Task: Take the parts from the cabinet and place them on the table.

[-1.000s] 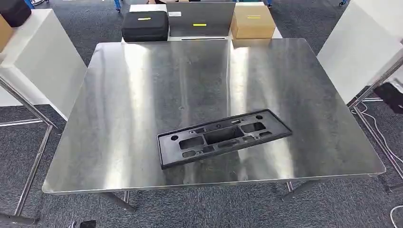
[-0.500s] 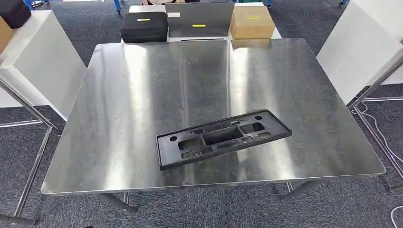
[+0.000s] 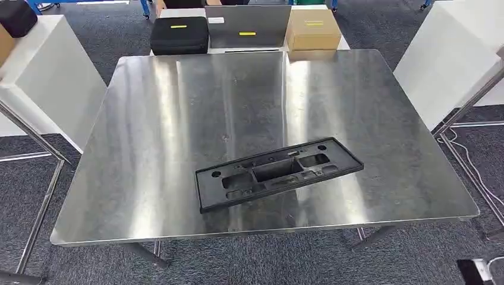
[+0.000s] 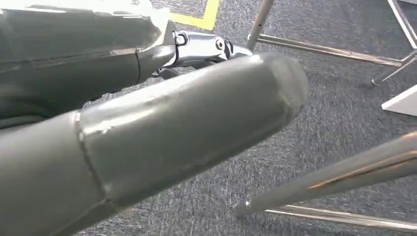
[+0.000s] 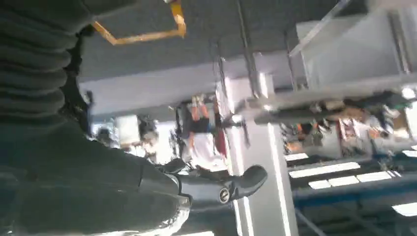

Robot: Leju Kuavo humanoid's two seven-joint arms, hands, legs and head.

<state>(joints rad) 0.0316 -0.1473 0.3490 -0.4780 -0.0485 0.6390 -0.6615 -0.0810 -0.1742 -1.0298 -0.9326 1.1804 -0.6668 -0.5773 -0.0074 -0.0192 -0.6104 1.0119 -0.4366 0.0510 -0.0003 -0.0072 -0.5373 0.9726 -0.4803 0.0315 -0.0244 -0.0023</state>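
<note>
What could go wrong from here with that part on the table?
1. The black plastic bracket lies skewed toward the near edge of the steel table; another part set down close by might nudge it toward that edge.
2. The polished top looks slick, so the bracket may slide if bumped.
3. Both hands hang low: the left hand is near the table legs, the right hand holds nothing. Raising an arm could clip the frame.

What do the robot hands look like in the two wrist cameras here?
Left robot hand: a thick, smooth grey thumb, dark fingers behind it and a shiny chrome joint. Right robot hand: a grey ribbed cover, dark glossy fingers with a round metal pivot.
</note>
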